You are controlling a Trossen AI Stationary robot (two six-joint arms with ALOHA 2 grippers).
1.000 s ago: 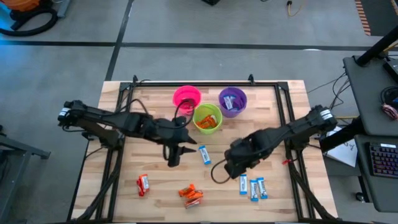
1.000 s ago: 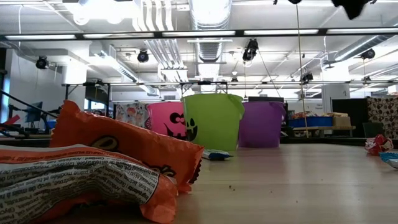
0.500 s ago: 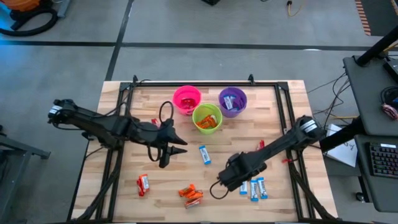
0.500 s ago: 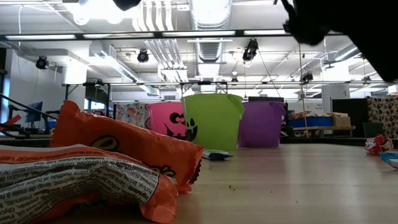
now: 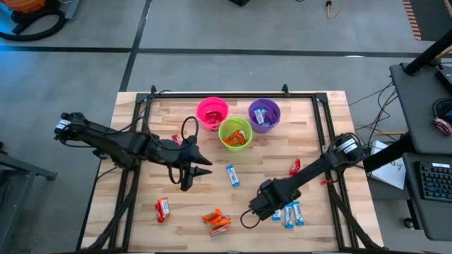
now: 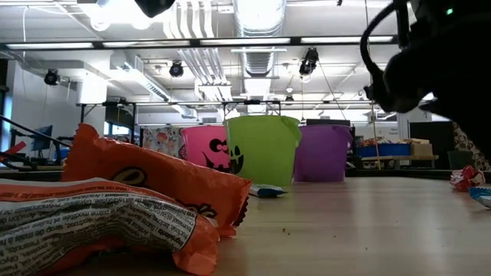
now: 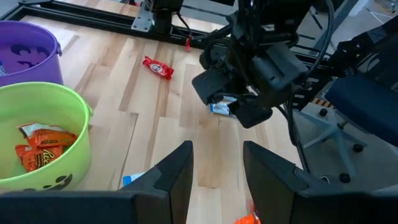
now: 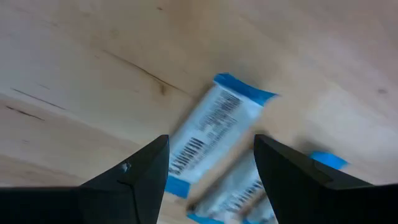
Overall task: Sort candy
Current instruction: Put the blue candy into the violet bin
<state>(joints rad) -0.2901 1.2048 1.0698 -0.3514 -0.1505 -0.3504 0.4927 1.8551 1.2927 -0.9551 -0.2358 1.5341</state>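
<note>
A: Where was the candy (image 8: 208, 134)?

B: A blue-and-white piece lay flat on the worktop (image 5: 311, 134), first of a small blue cluster (image 5: 287, 212) at the near right. The right gripper (image 8: 211, 168) hung right over it, fingers (image 8: 134, 177) spread wide, holding nothing, the bar showing in the gap between them.

A: So how should the grasp have gone?

B: My judgement: come straight down with the fingers across the bar's narrow width, and keep clear of the neighbouring bar just beside it so only one lifts. Shiny wrappers slip, so pinch at the middle. Then to the purple cup (image 5: 263, 115), which already held blue.

A: And the other arm?

B: The left gripper (image 7: 214, 180) waited above the middle left, fingers parted and empty.

A: What else sat on the worktop?

B: Pale wooden planks in a black frame. Pink cup (image 5: 212, 111), green cup (image 5: 235, 133) with orange pieces, another blue bar (image 5: 232, 175) at centre, red ones (image 5: 162, 209) at left and right, orange ones (image 5: 217, 221) at the near edge.

A: The room?

B: Grey floor, a desk with keyboard to the right; ducts and strip lights overhead.
</note>
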